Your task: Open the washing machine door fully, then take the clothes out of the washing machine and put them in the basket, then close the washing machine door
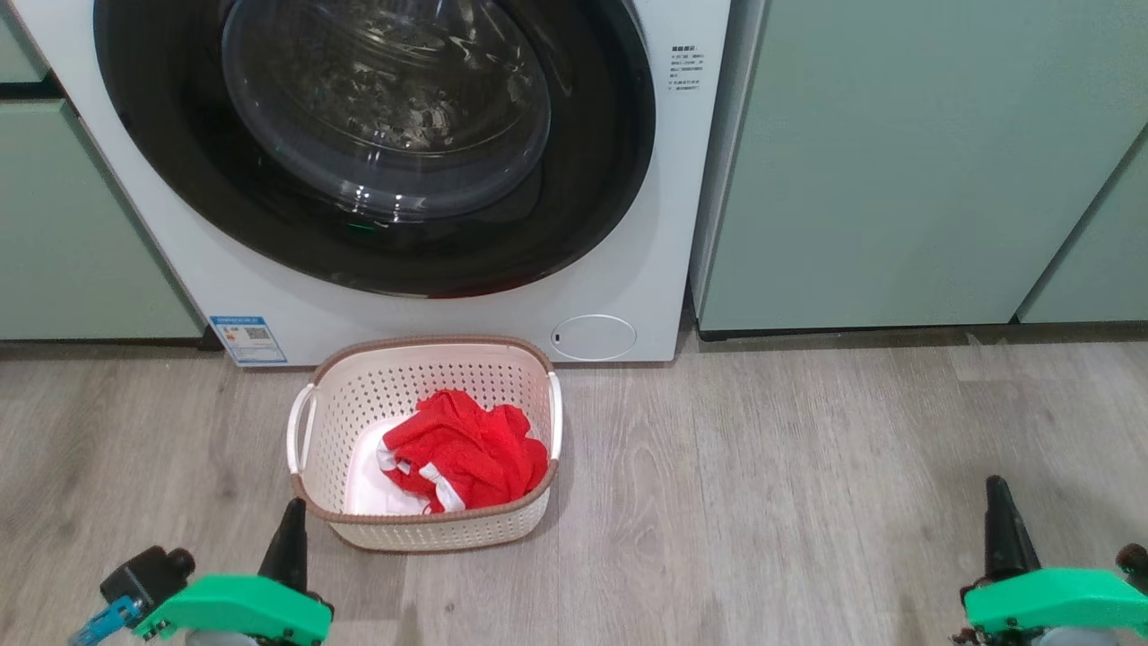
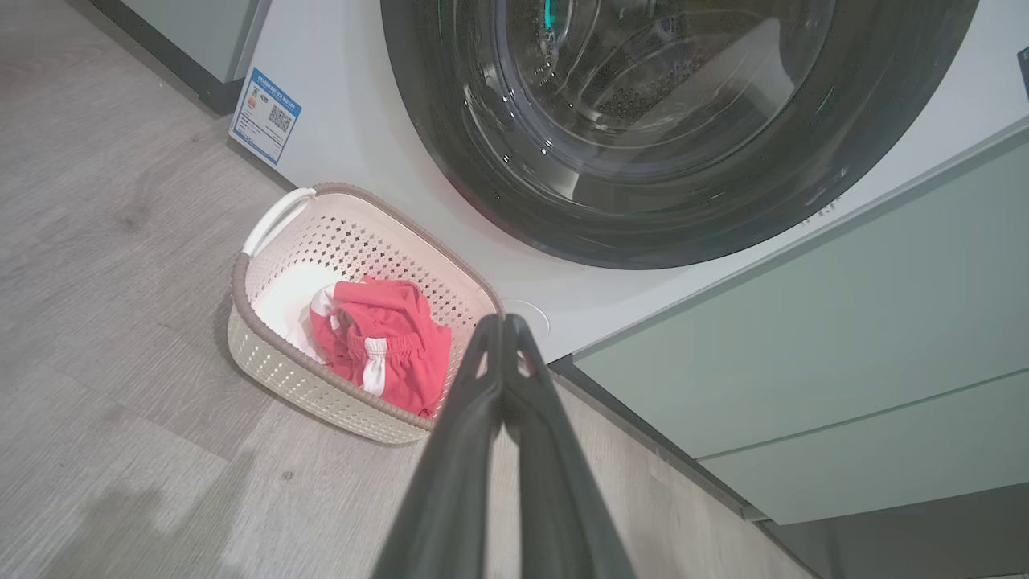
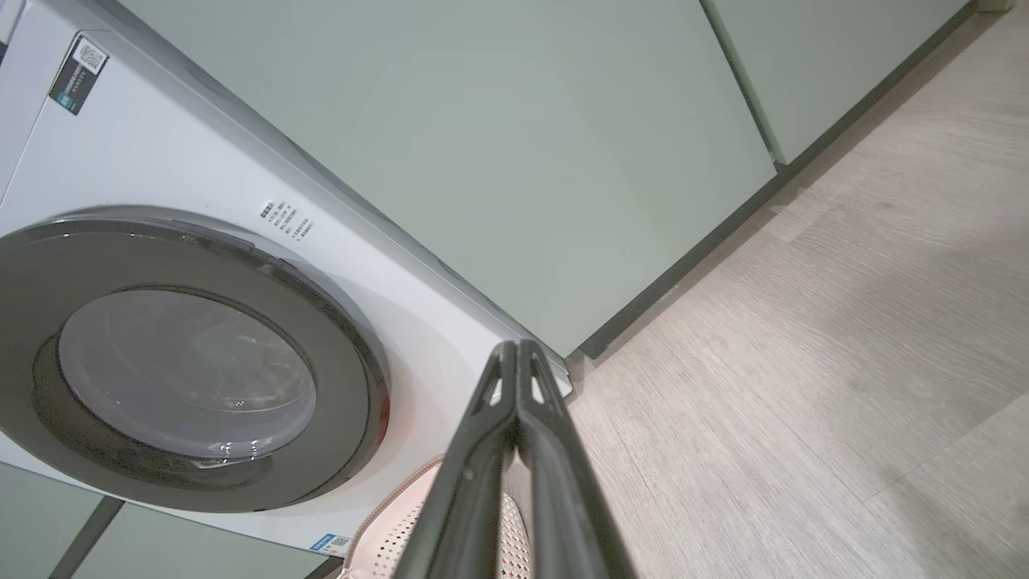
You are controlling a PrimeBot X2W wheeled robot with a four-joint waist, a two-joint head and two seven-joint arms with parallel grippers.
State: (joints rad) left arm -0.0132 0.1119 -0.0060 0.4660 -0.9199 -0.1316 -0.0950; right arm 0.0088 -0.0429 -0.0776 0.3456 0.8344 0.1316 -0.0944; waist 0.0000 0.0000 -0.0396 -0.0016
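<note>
Clothes (image 1: 471,449) lie in the basket (image 1: 430,342) near the left claw (image 1: 292,516).

I'm seeing the washing machine (image 1: 628,269) standing ahead between the left cabinet (image 1: 72,233) and the right cabinet (image 1: 897,161), with the washing machine door (image 1: 377,126) lying flat against its front. The basket (image 1: 430,342) is sitting on the floor (image 1: 762,467) just in front of the machine, below the door, and the clothes (image 1: 471,453) are lying inside it, toward its right side. My left hand (image 1: 292,513) is hovering near the basket's near left corner; my right hand (image 1: 997,493) is hanging well apart to the right.
</note>
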